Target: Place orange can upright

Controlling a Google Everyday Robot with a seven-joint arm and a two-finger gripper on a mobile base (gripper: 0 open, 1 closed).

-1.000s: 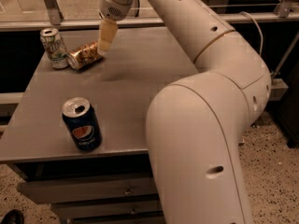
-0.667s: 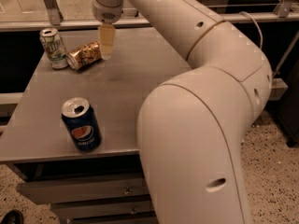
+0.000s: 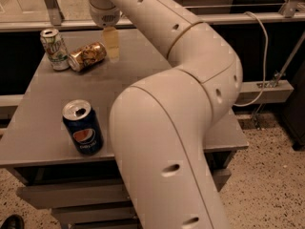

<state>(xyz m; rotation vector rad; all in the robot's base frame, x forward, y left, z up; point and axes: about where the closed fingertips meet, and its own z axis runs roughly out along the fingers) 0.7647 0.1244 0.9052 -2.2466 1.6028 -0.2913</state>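
Observation:
The orange can (image 3: pixel 87 56) lies on its side at the far left of the grey table (image 3: pixel 157 66), its silver end turned toward the white-and-green can. My gripper (image 3: pixel 112 44) hangs from the arm just to the right of the orange can, above the table, close to it but apart from it. The arm fills much of the view and hides the table's right half.
A white-and-green can (image 3: pixel 55 48) stands upright at the far left corner, touching or almost touching the orange can. A dark blue Pepsi can (image 3: pixel 83 127) stands upright near the front left edge. A rail and a cable run behind the table.
The gripper has turned a little, staying beside the orange can. The cans have not moved.

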